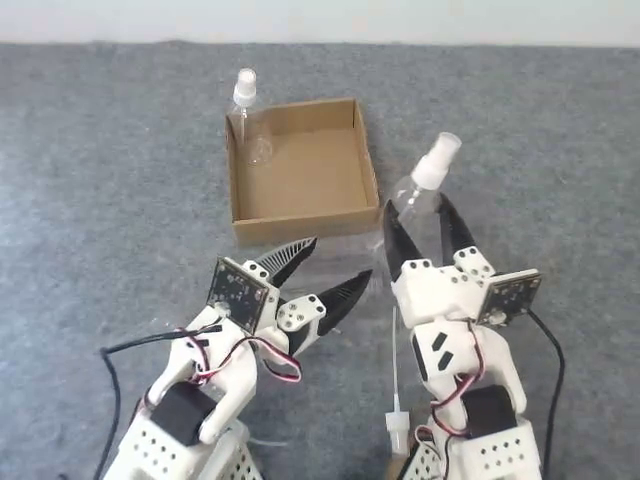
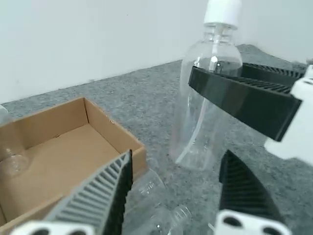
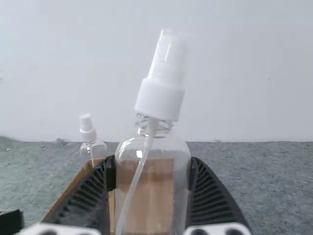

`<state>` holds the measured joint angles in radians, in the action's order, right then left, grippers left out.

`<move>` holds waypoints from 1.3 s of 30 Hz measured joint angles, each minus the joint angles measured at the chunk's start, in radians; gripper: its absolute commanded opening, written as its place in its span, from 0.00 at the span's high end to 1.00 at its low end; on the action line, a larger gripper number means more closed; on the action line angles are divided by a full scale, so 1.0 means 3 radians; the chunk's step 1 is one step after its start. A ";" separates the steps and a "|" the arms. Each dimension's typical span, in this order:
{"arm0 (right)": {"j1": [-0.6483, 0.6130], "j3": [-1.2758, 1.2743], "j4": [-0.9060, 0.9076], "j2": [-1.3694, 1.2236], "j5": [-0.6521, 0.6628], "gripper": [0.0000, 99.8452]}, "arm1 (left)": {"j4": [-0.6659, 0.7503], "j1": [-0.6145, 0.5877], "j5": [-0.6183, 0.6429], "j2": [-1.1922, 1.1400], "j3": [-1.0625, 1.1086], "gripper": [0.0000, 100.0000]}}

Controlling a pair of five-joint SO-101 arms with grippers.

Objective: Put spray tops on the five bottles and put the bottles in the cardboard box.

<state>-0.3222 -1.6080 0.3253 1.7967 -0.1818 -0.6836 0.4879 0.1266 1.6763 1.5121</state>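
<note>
My right gripper (image 1: 415, 203) is shut on a clear bottle (image 1: 412, 195) held upright just right of the cardboard box (image 1: 300, 215). In the right wrist view the bottle (image 3: 151, 191) stands between the fingers, its white spray top (image 3: 164, 83) tilted on the neck. A second bottle with a spray top (image 1: 247, 115) stands in the box's far left corner. My left gripper (image 1: 338, 258) is open in front of the box. In the left wrist view it (image 2: 177, 155) hangs over a clear bottle (image 2: 156, 200) lying on the carpet.
A loose spray top (image 1: 397, 420) with its long tube lies on the grey carpet between the two arm bases. The box floor (image 2: 58, 161) is bare apart from the corner bottle. Open carpet lies to the left and right of the box.
</note>
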 measured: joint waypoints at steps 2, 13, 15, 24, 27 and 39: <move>-0.0113 0.0000 0.0000 0.0000 0.0000 0.99 | 0.0051 0.0000 0.0000 0.0000 0.0015 0.73; -0.0522 0.0159 0.0000 0.0000 0.0000 0.99 | 0.0061 0.0000 0.0000 0.0000 0.0015 0.73; -0.0629 0.0215 0.0092 0.0000 0.0000 0.99 | 0.0077 0.0000 0.0000 0.0000 0.0015 0.73; -0.0742 0.0460 0.0578 0.0000 0.0000 0.99 | 0.0251 -0.0138 0.0000 0.0000 0.0102 0.73; -0.0742 0.0460 0.0593 0.0000 0.0000 0.99 | 0.0251 -0.0138 0.0000 0.0000 0.0102 0.73; -0.0742 0.0532 0.0736 0.0000 -0.0005 0.99 | 0.0430 -0.0307 -0.0113 -0.0005 0.0199 0.73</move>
<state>-0.5447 -1.4484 0.5462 1.7967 -0.1834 -0.5547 0.3959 0.0928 1.6747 1.5719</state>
